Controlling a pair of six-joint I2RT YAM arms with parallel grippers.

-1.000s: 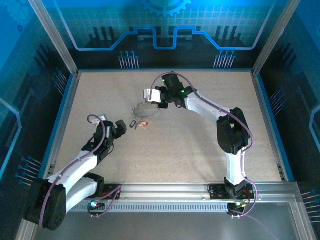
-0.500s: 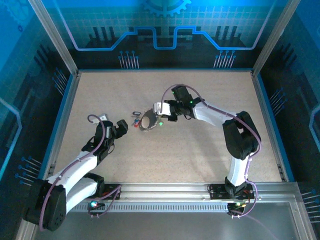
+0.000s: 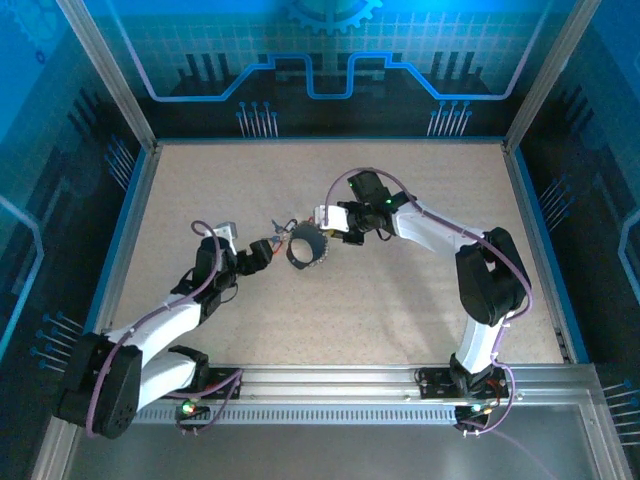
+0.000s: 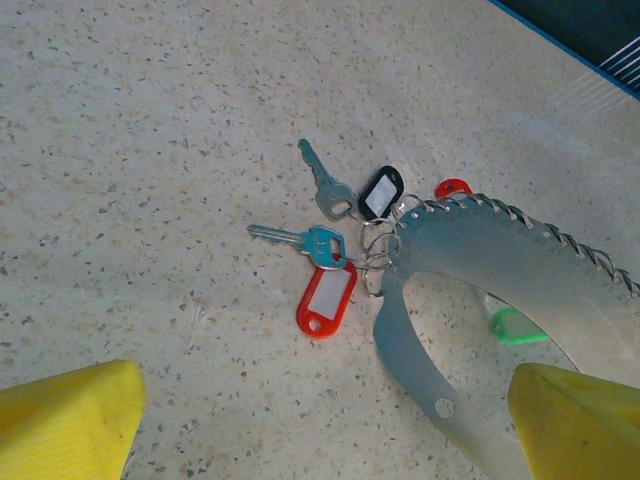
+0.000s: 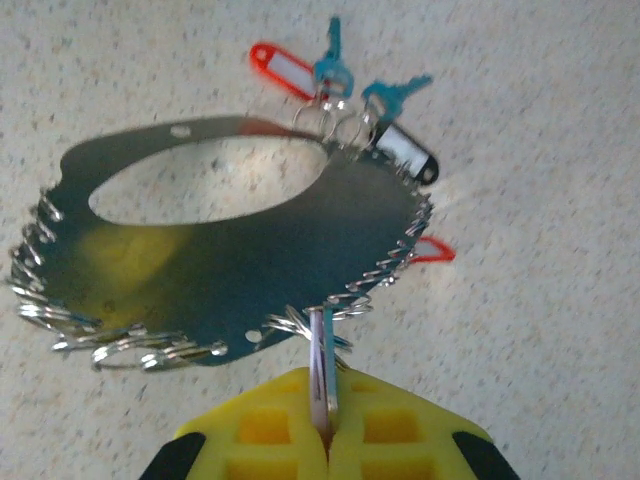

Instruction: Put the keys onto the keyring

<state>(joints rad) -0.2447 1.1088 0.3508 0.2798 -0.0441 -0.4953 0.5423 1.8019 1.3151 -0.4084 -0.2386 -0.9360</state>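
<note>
Since a second ago: right gripper (image 5: 325, 415) has carried the keyring (image 5: 250, 260) nearer, from the far middle of the table (image 3: 400, 300) to mid-table; its pads are pressed together, pinching something thin at the keyring's rim; keyring now tilted up off the surface on the gripper side. Left gripper (image 3: 262, 252) has moved right and farther, now just left of the keys (image 4: 325, 243); its fingers are spread wide, touching nothing. Keys lie flat at the keyring's left edge, bunched with a red tag (image 4: 326, 300) and a black tag (image 4: 380, 192) at the small rings (image 4: 375, 245) on the rim; they look linked to it, can't confirm. Green tag (image 4: 515, 327) lies behind the keyring.
</note>
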